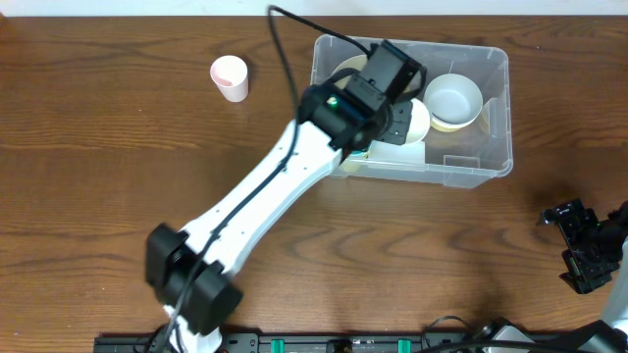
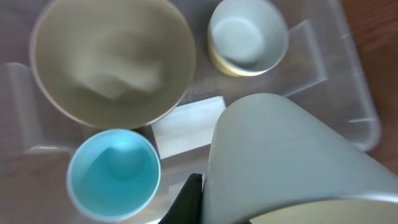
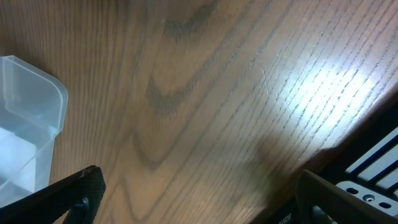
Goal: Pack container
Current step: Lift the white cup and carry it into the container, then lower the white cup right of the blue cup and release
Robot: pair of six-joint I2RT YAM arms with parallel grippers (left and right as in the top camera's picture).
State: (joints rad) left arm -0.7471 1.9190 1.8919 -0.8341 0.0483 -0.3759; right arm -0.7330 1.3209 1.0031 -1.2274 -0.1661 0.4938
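Container [image 1: 471, 169], set by the tabletop's far edge, is being loaded: a pale bowl [image 2: 280, 155] is held clamped in the left gripper [image 1: 397, 118] above it, judged ready for lowering and release, while the right gripper [image 1: 581, 250] is parked wide open near the right edge.

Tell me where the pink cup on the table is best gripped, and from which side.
Likely the upper wall just under the rim, coming straight down from above, a finger on each side. The pink cup seems to stand upright, mouth up, alone on the table, well apart from the container, so its narrow round body is free all round.
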